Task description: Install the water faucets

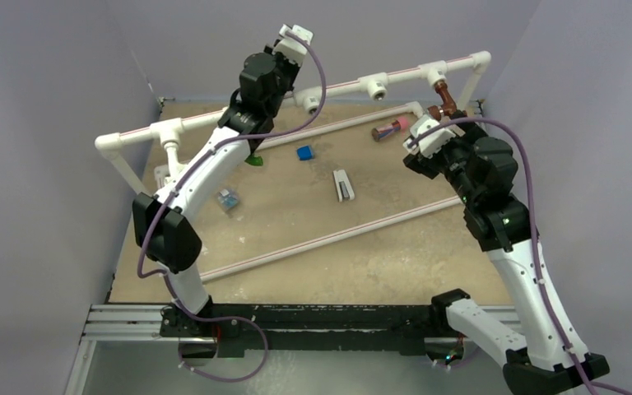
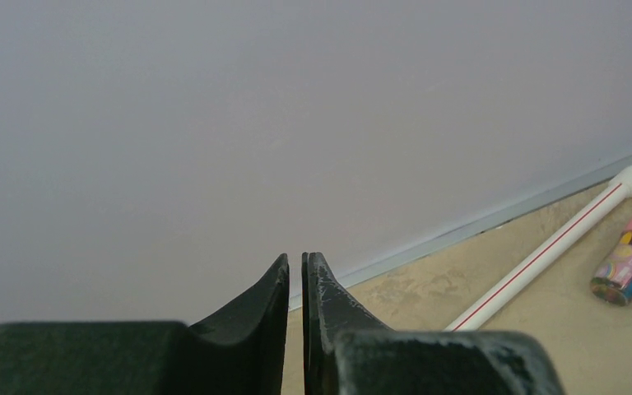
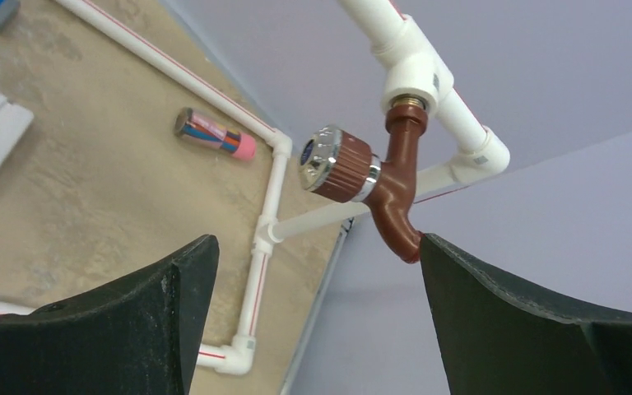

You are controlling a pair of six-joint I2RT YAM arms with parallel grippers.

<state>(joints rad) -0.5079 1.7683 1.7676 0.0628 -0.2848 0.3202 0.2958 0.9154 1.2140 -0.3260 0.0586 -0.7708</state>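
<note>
The right tool is standing released. Its jaws are spread wide on either side of the reddish-brown faucet and are gripping nothing. That faucet is hanging threaded into the T-fitting at the right end of the pipe frame, with its spout curving downward. The spout tip is showing right at the edge of one black finger, and I cannot tell whether they are touching.

The left tool is hovering above the frame's top rail, facing the back wall. Its jaws are pinched to a thin slit and are carrying nothing. The green faucet is hanging from a fitting on the frame's top rail, mostly hidden behind the left arm.

This faucet is looking seated to me. Doing the step well probably means drawing the right tool straight back along its own line, with no sideways drift. That way the finger is not nudging the spout and loosening the thread.

Room is tight at the frame's right end. The corner elbow is sitting just past the faucet, the side wall is running close by, and a pink-capped cylinder is lying on the desk below. Open room is lying in front of the frame, over the middle of the desk. An unfilled fitting is waiting further left along the rail.
</note>
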